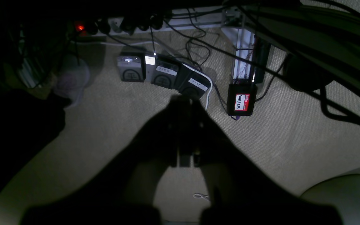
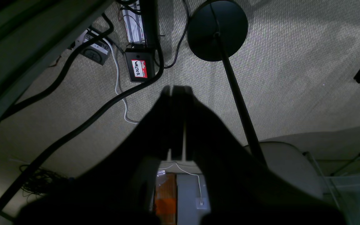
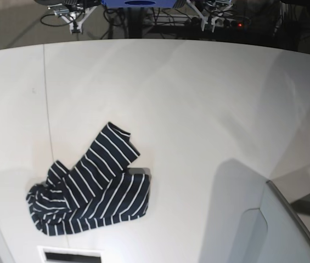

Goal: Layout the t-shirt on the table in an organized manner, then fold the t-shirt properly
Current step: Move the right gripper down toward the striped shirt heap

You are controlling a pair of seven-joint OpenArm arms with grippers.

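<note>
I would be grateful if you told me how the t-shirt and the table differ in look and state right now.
The t-shirt is dark navy with thin white stripes; the table is plain white. The t-shirt lies crumpled in a heap, one sleeve sticking out, while the table is smooth and flat. The t-shirt covers only a small patch near the front edge; the table spans almost the whole base view. Neither is touched by an arm.

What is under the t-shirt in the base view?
The crumpled t-shirt lies on the bare white table. Its folds cover each other, so anything beneath them is hidden.
</note>
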